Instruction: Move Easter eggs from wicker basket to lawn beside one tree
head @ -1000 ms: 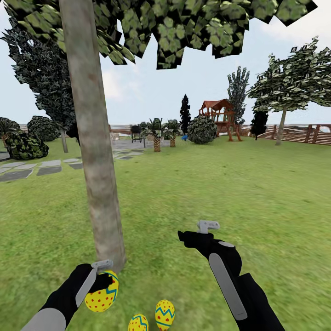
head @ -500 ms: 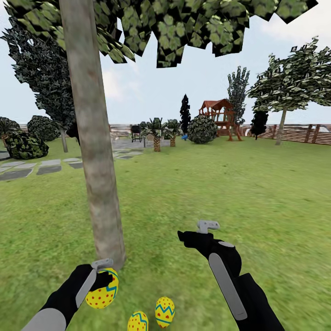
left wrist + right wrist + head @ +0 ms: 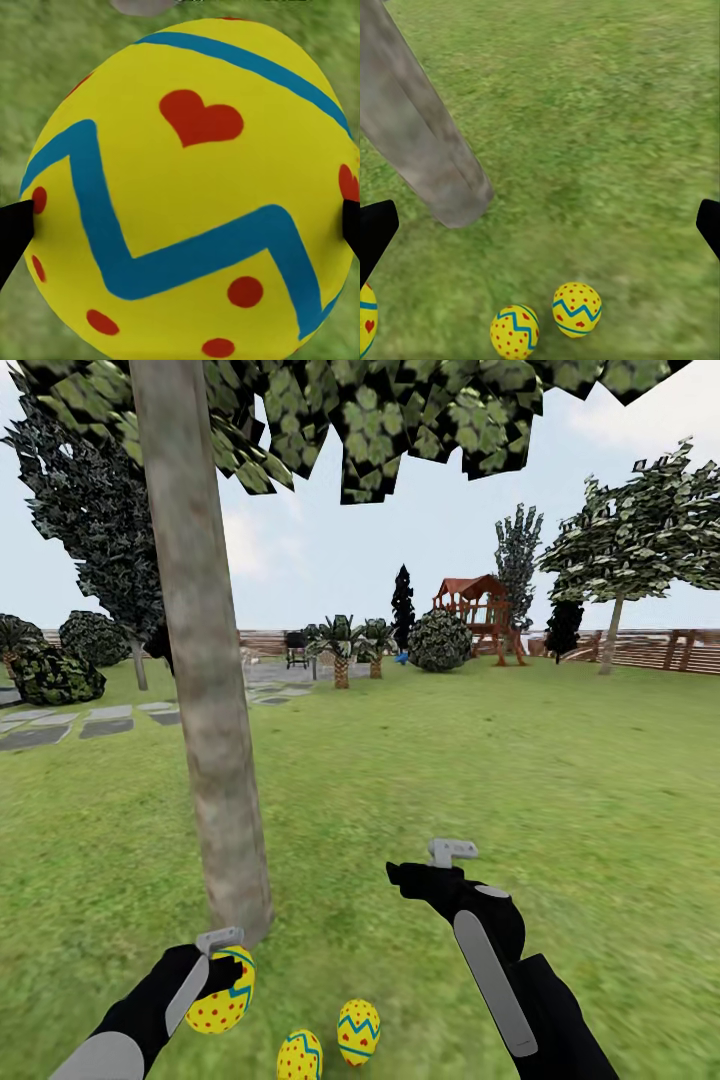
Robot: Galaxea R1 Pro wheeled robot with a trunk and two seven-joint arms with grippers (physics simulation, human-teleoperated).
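Bright flat daylight, no shadows, grass w/ slight blur.

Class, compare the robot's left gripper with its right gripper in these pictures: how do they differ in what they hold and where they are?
The left gripper is shut on an Easter egg close to the tree trunk's base; the right gripper is open and holds nothing. The left gripper sits low near the two eggs on the lawn; the right hangs higher, over bare grass. Both have black bodies with grey trim.
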